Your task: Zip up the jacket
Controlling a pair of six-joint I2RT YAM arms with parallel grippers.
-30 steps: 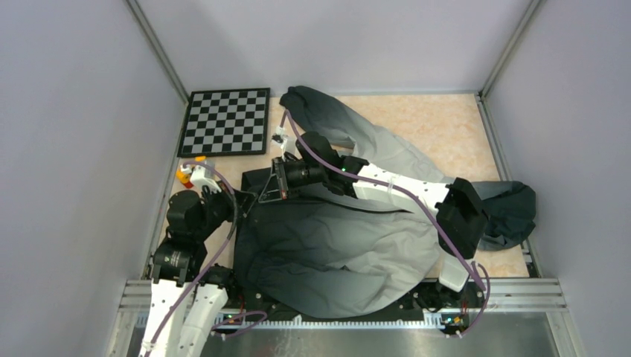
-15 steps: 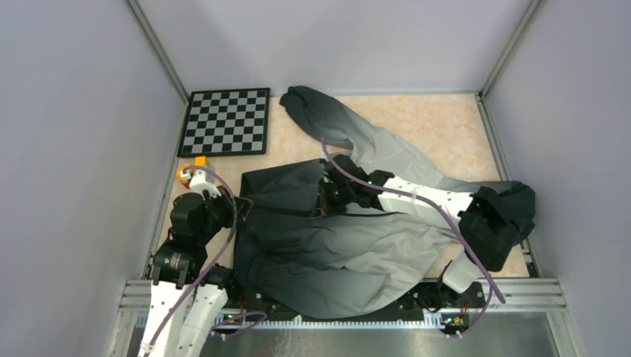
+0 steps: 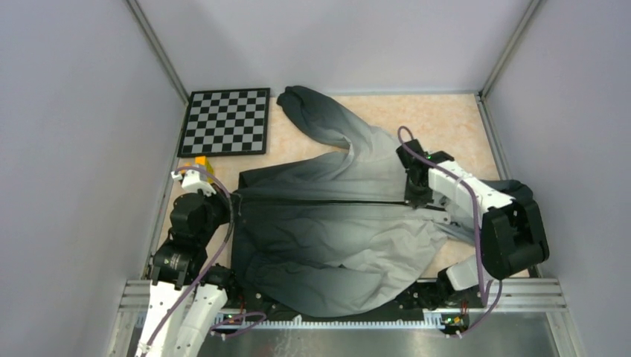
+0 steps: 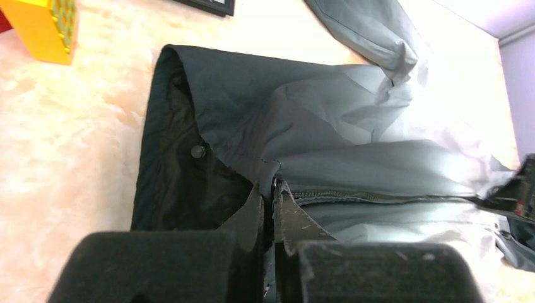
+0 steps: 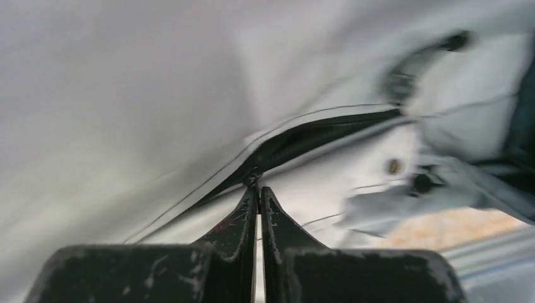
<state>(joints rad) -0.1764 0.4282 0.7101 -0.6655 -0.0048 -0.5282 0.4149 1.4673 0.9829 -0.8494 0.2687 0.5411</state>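
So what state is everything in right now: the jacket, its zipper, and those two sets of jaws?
jacket: spread flat on the table, front up.
zipper: closed from the hem to the right jaws; beyond them, blurred.
left jaws: shut on the jacket at the zipper's hem end.
right jaws: shut at the zipper, seemingly on its pull.
checkerboard: lying flat, untouched.

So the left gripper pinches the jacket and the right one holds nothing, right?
Not quite. The left gripper does pinch the jacket, but the right gripper is shut on its zipper, as the right wrist view shows.
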